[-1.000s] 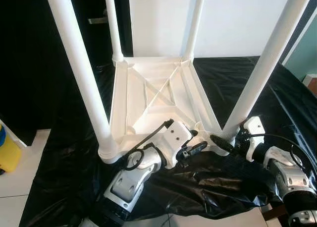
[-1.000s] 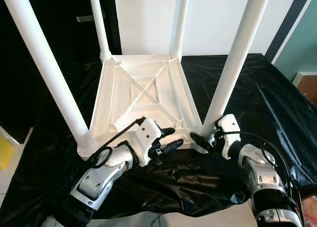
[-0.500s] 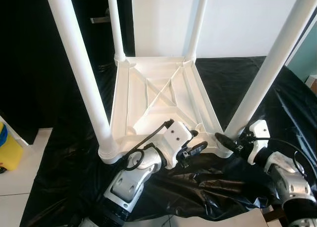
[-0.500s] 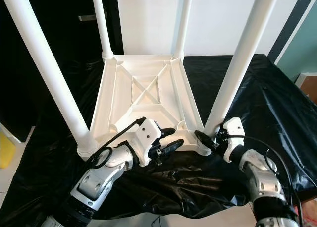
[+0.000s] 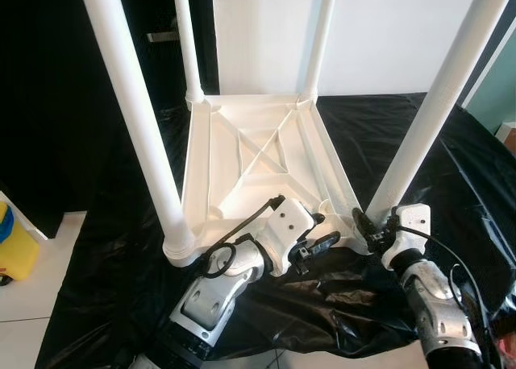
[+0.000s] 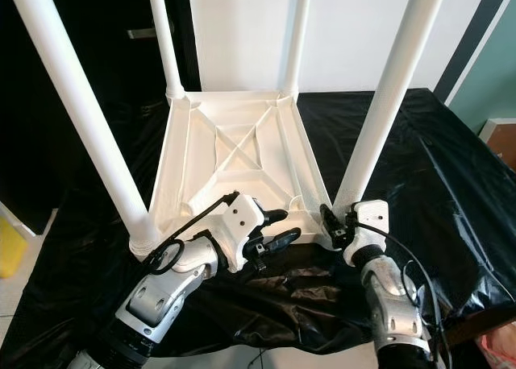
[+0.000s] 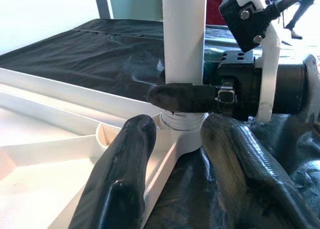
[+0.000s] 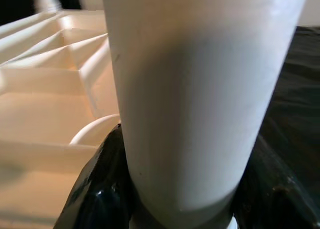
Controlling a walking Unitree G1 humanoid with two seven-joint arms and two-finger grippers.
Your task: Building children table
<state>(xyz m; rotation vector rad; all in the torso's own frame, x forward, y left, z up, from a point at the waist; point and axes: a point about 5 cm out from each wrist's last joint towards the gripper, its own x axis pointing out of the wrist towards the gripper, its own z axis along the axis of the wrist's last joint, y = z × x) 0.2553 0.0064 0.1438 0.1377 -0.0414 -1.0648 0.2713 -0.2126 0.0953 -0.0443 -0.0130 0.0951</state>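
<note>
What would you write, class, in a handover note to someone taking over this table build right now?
Right claw: closed around the base of the near right leg.
Left claw: open, held above the near rim of the upside-down tabletop, gripping nothing.
Tabletop lies on the black sheet.
Done: all four legs stand in their corner sockets.
Left: probably confirm this leg is tight, then turn the table upright.

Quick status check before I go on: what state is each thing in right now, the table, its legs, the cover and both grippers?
table top: upside down on the cover, ribs up.
four legs: upright in the corner sockets.
black plastic cover: spread out, wrinkled.
left gripper: open, held above the top's near edge.
right gripper: closed around the base of the near right leg.
</note>
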